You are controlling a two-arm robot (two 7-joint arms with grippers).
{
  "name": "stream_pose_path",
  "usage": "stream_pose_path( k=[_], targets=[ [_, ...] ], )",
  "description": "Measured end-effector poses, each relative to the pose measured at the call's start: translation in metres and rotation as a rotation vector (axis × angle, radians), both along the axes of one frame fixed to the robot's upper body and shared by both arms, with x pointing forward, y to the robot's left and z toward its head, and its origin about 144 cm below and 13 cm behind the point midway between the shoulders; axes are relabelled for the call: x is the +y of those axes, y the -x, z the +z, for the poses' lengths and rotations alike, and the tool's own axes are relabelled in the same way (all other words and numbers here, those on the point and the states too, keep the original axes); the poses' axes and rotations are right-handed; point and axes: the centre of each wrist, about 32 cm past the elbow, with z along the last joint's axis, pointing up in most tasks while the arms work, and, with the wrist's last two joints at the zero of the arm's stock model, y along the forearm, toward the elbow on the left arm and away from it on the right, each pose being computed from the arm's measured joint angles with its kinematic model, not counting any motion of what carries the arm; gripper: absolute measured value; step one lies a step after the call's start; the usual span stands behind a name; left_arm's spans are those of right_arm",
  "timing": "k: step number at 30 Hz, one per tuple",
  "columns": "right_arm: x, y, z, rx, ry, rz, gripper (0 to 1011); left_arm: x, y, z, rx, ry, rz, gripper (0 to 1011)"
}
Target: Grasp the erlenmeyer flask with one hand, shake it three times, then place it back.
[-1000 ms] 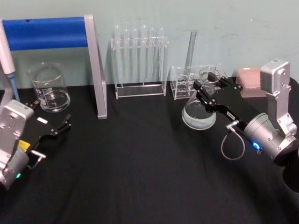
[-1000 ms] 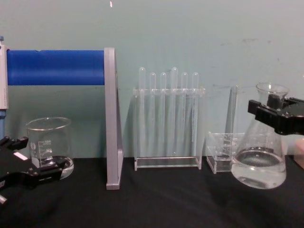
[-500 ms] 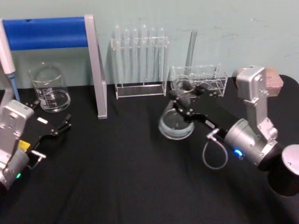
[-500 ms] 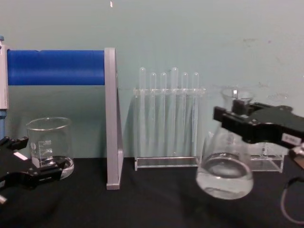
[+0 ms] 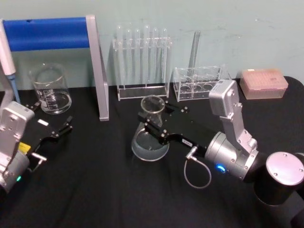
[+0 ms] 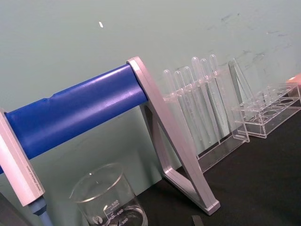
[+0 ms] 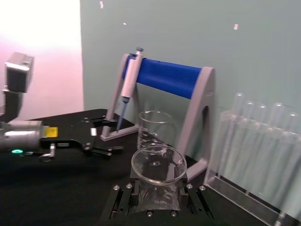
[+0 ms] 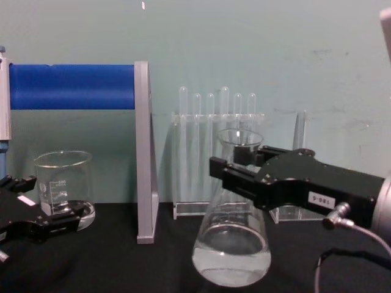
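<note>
Jaws of my right gripper (image 5: pixel 152 125) are clenched on the neck of the erlenmeyer flask (image 5: pixel 150 140), just under its flared rim, one on each side. The flask stands about upright near the middle of the black worktop (image 5: pixel 95 180), in front of the test tube rack (image 5: pixel 142 61), with clear liquid lying in its wide base. I cannot tell whether the base touches the worktop or hangs just above it. My right arm reaches in from the right, its silver-grey wrist behind the jaws.

My left gripper (image 5: pixel 53 115) rests low at the left side of the worktop with its jaws released and spread, near the glass beaker (image 5: pixel 50 90) but apart from it. Behind the beaker rises the stand with the blue bar (image 5: pixel 47 33), a pipette (image 5: pixel 7 57) hanging at its left end. A small clear rack (image 5: pixel 199 83) and a pink box (image 5: pixel 263 83) sit along the back at the right.
</note>
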Motion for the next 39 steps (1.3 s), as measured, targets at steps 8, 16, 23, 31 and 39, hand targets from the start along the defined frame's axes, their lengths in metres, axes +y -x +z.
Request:
stream_pose_path(
  k=[8, 16, 23, 31, 39],
  targets=[
    [0.008, 0.003, 0.0, 0.002, 0.006, 0.06, 449, 0.0, 0.0, 0.0, 0.0, 0.0, 0.0, 1001],
    [0.014, 0.005, -0.001, -0.002, 0.019, 0.113, 449, 0.0, 0.0, 0.0, 0.0, 0.0, 0.0, 1001],
    [0.012, 0.002, 0.001, -0.012, 0.02, 0.106, 449, 0.0, 0.0, 0.0, 0.0, 0.0, 0.0, 1001],
    [0.001, -0.003, 0.004, -0.023, 0.011, 0.042, 449, 0.0, 0.0, 0.0, 0.0, 0.0, 0.0, 1001],
    [-0.016, -0.011, 0.006, -0.03, -0.005, -0.06, 449, 0.0, 0.0, 0.0, 0.0, 0.0, 0.0, 1001]
  ],
)
